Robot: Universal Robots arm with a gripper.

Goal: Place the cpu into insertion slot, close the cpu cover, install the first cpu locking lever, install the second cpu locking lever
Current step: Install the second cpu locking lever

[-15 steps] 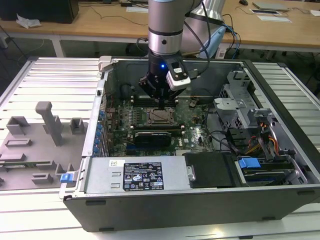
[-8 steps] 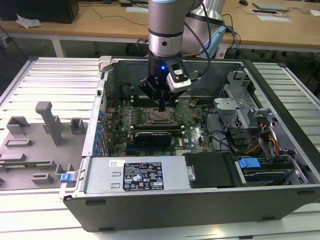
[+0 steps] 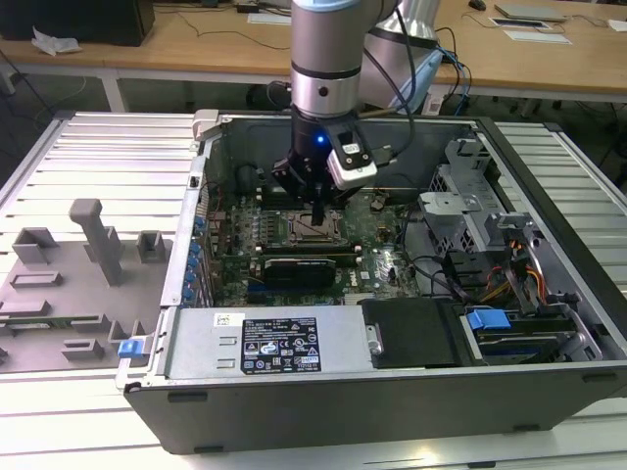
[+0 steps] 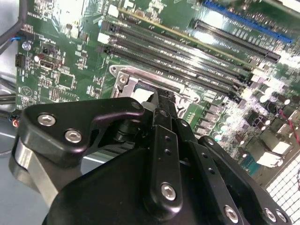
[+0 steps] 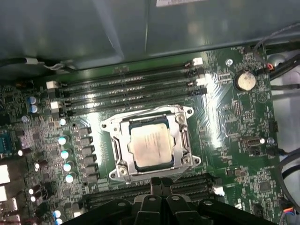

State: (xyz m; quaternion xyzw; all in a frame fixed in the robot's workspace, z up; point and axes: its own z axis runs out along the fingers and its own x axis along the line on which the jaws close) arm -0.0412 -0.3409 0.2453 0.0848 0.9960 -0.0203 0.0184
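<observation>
The cpu (image 5: pixel 150 146), a square chip with a silver-grey top, lies flat in the insertion slot (image 3: pixel 315 231) on the green motherboard. The cpu cover (image 5: pixel 140 118), a silvery frame with a square window, lies down around it. Thin metal lever rods run along two sides of the frame; I cannot tell whether they are latched. My gripper (image 5: pixel 161 180) hangs just above one edge of the socket with its black fingers together and nothing between them. In the exterior view the gripper (image 3: pixel 316 217) points straight down over the socket. In the second wrist view the gripper (image 4: pixel 163 93) hides most of the socket frame (image 4: pixel 123 80).
Long black memory slots (image 5: pixel 126 89) run along both sides of the socket. A black graphics card (image 3: pixel 304 266) sits in front of it, then the power supply (image 3: pixel 265 343). Drive cages and cables (image 3: pixel 490 264) fill the exterior view's right. A grey fixture block (image 3: pixel 69 284) lies outside the case.
</observation>
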